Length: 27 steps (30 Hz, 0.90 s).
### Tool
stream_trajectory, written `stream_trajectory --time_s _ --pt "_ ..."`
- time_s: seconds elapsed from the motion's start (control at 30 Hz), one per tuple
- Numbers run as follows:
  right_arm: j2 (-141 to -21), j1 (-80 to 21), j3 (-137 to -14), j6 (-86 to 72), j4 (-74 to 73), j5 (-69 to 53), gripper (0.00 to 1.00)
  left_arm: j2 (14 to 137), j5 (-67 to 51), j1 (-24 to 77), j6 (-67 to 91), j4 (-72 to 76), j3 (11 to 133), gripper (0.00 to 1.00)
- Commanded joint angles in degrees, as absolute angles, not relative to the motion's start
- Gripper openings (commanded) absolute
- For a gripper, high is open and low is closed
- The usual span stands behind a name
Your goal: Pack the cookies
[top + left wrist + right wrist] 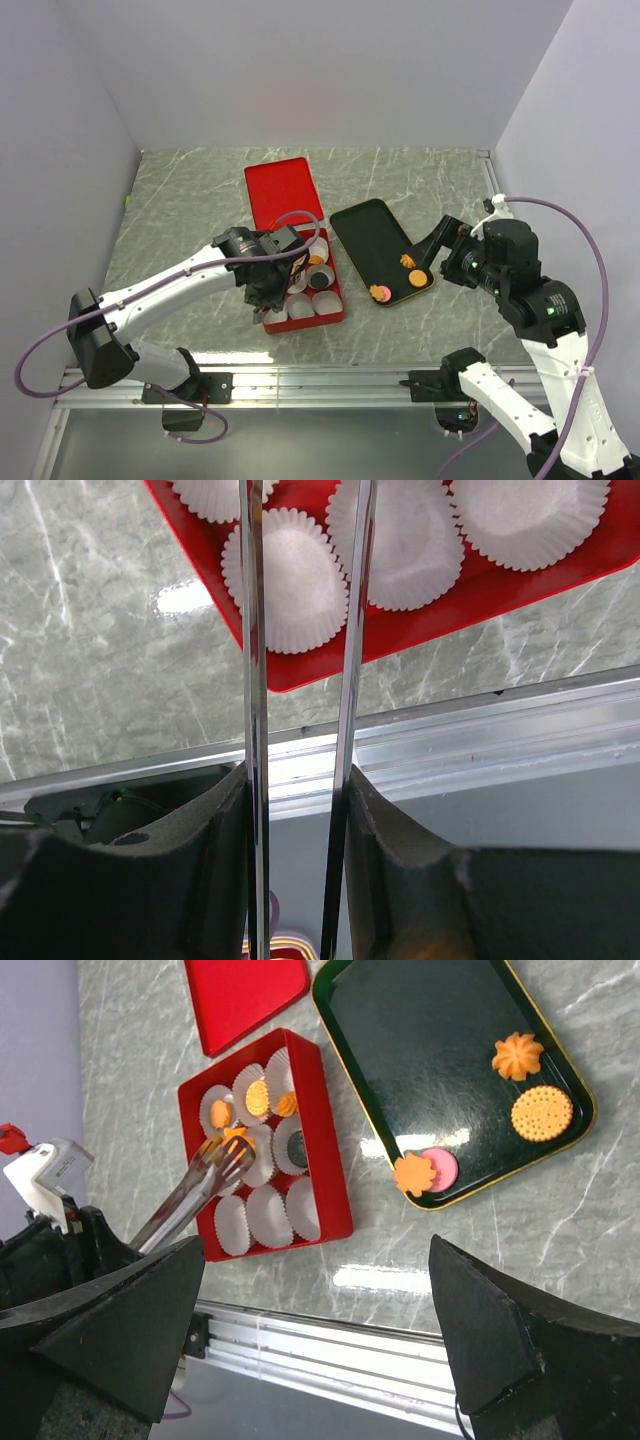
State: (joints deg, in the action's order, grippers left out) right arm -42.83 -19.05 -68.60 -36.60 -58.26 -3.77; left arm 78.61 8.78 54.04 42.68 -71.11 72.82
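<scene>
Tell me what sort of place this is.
Likely a robot lab test cell: white walls enclose a marble-patterned table, with arms bolted to a metal rail and cookies on a black tray.

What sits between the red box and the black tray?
Nothing: only a narrow strip of bare marble table separates the red box and black tray, clearest in the right wrist view.

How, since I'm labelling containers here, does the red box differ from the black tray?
The red box has tall walls; the black tray is shallow with a thin rim. The red box is lined with white paper cups, some holding cookies; the black tray has four cookies lying bare on it. Both sit on the marble table and hold cookies.
</scene>
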Motion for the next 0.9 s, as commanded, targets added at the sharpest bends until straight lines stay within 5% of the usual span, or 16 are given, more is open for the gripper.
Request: stream_trajectory --time_s 0.0,0.3,0.87 --pt "-42.19 -19.16 -67.77 -36.83 -56.08 -2.46 1.00 79.19 8.00 54.32 41.66 -69.26 73.21 0.26" --pt "-42.01 -19.33 -67.50 -36.39 -56.42 -1.67 1.00 80.51 8.70 54.58 41.31 -70.05 74.97 0.42" --pt "-42.28 -19.16 -67.76 -35.86 -56.25 -0.97 1.00 81.91 9.75 54.58 41.22 -72.51 80.15 0.48"
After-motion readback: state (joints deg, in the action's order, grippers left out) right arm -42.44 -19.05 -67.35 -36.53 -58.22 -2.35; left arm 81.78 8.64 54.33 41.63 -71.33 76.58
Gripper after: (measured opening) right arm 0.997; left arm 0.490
